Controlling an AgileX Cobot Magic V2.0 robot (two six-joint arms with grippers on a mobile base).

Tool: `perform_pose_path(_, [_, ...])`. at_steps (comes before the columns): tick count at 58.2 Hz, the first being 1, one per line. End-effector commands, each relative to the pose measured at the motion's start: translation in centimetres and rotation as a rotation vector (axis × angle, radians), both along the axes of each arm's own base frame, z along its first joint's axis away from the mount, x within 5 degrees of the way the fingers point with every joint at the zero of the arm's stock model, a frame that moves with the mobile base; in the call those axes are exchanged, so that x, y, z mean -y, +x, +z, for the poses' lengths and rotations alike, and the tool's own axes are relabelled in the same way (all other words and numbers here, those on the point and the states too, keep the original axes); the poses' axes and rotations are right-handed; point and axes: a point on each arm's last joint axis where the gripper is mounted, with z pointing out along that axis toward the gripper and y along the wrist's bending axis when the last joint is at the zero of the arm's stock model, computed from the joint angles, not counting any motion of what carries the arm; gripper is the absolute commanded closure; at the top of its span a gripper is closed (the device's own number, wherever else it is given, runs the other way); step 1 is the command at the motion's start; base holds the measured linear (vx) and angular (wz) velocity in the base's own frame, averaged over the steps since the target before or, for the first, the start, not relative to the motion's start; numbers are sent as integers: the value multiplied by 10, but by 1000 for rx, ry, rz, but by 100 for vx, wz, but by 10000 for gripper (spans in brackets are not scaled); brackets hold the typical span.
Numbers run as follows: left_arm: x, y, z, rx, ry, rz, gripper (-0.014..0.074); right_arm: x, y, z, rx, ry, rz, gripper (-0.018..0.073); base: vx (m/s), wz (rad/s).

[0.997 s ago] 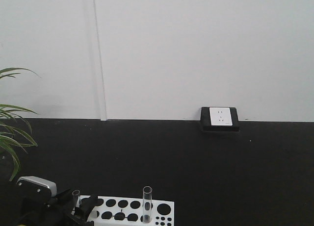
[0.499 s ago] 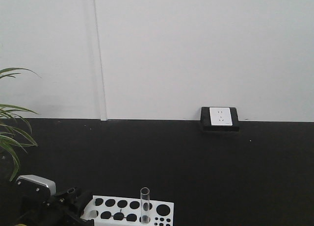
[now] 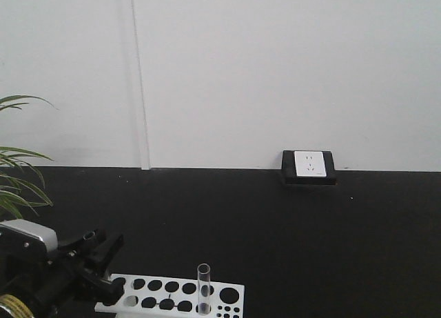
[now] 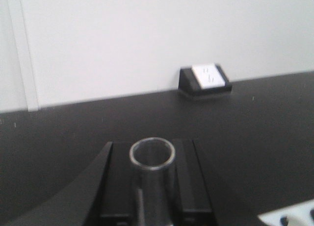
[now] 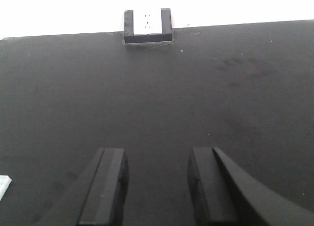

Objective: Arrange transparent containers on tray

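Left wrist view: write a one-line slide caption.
Left gripper holds a clear test tube between its jaws, open rim toward the camera.

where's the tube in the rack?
Front view, bottom centre: upright test tube in a hole toward the right end of the white rack, right of the left gripper holding a second tube.

Nothing written, whether text, label, brand or number, can be read in any of the views. The white face of the socket box point(image 3: 309, 163), at the far edge of the black table point(image 3: 275, 228) against the wall, carries only small dark slot marks, which are blurred in the left wrist view. The top of the white holed rack point(image 3: 178, 295) at the near edge shows round holes and no legible marking.
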Motion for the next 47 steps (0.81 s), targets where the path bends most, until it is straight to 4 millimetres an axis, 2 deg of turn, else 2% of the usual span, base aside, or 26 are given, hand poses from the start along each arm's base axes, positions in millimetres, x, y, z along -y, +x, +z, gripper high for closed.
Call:
perform_pose_path(1, [0,-7,45,179,-63,-3,540,1,3,18,114,-8,-5,181,0,0])
perform_pose_path(12, [-4,-19,94,222,-26,14,539,1,4,19,125,-1,-6,181,0,0])
perform_pose_path(22, [-10,-36,124,198,38,38,538,-1,4,20,141,78,-12,181,0,0])
perform_pose_path(30, [-16,-50,132,175,54,60,538,-4,5,14,147,105,9,181,0,0])
perform_pose_path(36, [-19,-58,136,159,63,73,538,-15,5,5,171,126,85,181,0,0])
perform_pose_path(47, [-20,-60,134,121,76,84,538,-50,14,-19,186,53,319,181,0,0])
